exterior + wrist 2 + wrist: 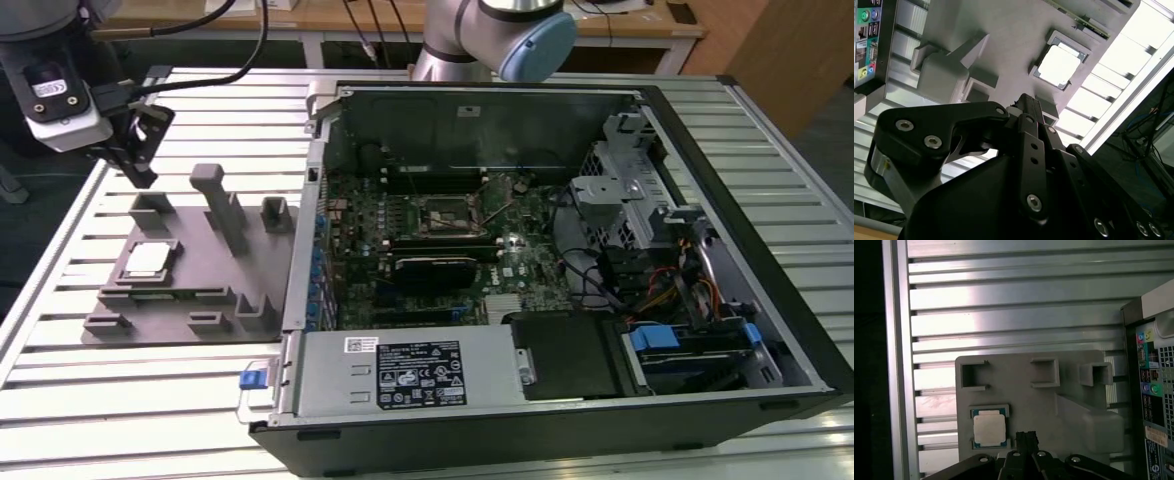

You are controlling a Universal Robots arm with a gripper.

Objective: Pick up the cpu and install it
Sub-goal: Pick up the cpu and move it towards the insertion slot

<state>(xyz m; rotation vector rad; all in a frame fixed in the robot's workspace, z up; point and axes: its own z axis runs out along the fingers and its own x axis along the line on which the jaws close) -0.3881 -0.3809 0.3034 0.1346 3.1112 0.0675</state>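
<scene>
The cpu (147,260) is a small silvery square chip lying flat in a recess of the grey plastic fixture (214,300), at the exterior view's left of the open computer case (747,150). It also shows in both wrist views (1060,65) (989,429). My gripper (142,178) hangs in the air above and behind the fixture, well clear of the chip. Its dark fingers stand together and hold nothing, seen in both wrist views (1027,436) (1026,102). The dark socket frame (447,212) sits mid-motherboard inside the case.
The fixture has several upright blocks (218,205) near the cpu recess. The case's side wall (318,220) rises just beside the fixture. Everything rests on a slatted metal table (200,110). The arm's base (494,40) stands behind the case.
</scene>
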